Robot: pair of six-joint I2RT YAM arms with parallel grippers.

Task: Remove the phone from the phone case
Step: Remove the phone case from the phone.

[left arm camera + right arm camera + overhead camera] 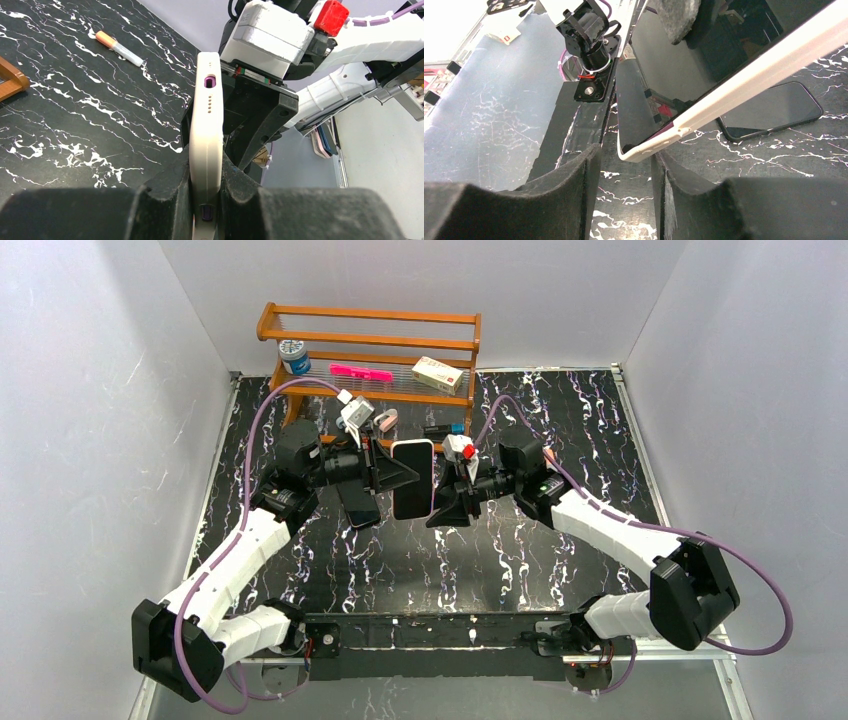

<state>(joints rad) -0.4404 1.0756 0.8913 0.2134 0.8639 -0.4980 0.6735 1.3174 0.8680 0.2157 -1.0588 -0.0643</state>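
Note:
A phone in a cream case (412, 478) is held upright above the table centre, its black screen facing the camera. My left gripper (395, 476) is shut on the case's left edge. In the left wrist view the case edge (206, 125) is pinched between my fingers (170, 185). My right gripper (445, 502) is open at the case's lower right. In the right wrist view the case's lower corner (639, 152) sits just in front of the open gap, touching neither finger (569, 185). A purple phone edge shows inside that corner.
A second black phone (358, 505) lies flat on the marble table under the left gripper; it also shows in the right wrist view (769, 112). A wooden rack (370, 340) at the back holds a jar, a pink item and a box. An orange-capped tube (120, 46) lies on the table.

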